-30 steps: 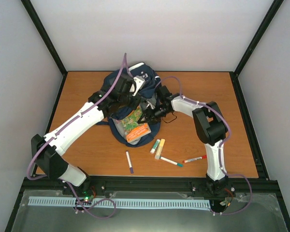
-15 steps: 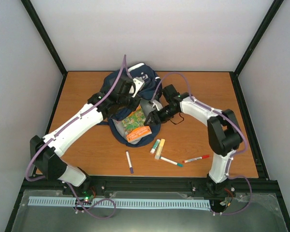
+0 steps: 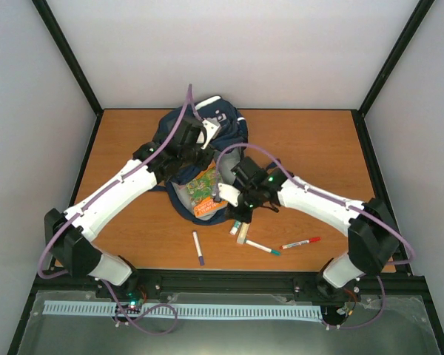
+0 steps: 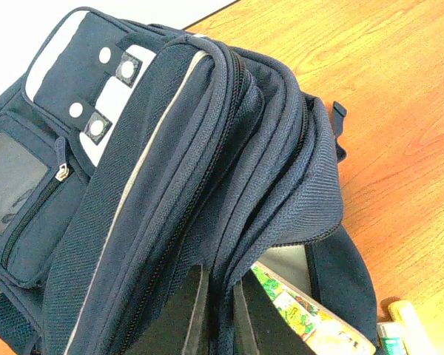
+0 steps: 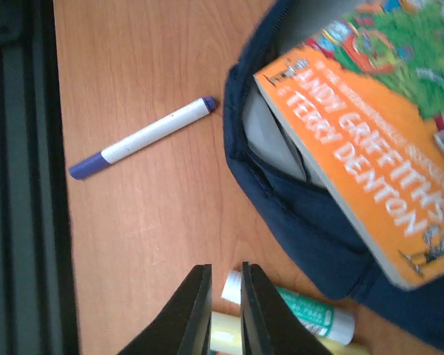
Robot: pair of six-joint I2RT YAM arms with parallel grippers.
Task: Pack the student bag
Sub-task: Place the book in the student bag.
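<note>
The student bag (image 3: pixel 233 130), navy blue with white patches, lies at the table's middle back, its mouth facing the near side. A book with an orange and green cover (image 3: pixel 207 195) sticks out of that mouth. My left gripper (image 3: pixel 206 148) is shut on the upper flap of the student bag (image 4: pixel 170 170), with blue fabric pinched between its fingers (image 4: pixel 194 314) and the book (image 4: pixel 311 319) just below. My right gripper (image 3: pixel 237 216) hovers over the wood near the bag's front rim (image 5: pixel 303 222), its jaws nearly together and empty (image 5: pixel 226 296). The orange book cover (image 5: pixel 370 148) lies to its left.
A green-labelled glue stick (image 5: pixel 311 314) and a yellow stick (image 5: pixel 226 336) lie right under the right gripper. A purple-capped marker (image 3: pixel 197 248), a teal-tipped marker (image 3: pixel 262 247) and a red-tipped marker (image 3: pixel 300 242) lie on the near part of the table (image 3: pixel 118 148). A black rail (image 5: pixel 15 185) runs along the near edge.
My right gripper left the bag's mouth and swung toward the near side, ending over the glue sticks with its jaws close together. The left gripper stayed put on the flap.
</note>
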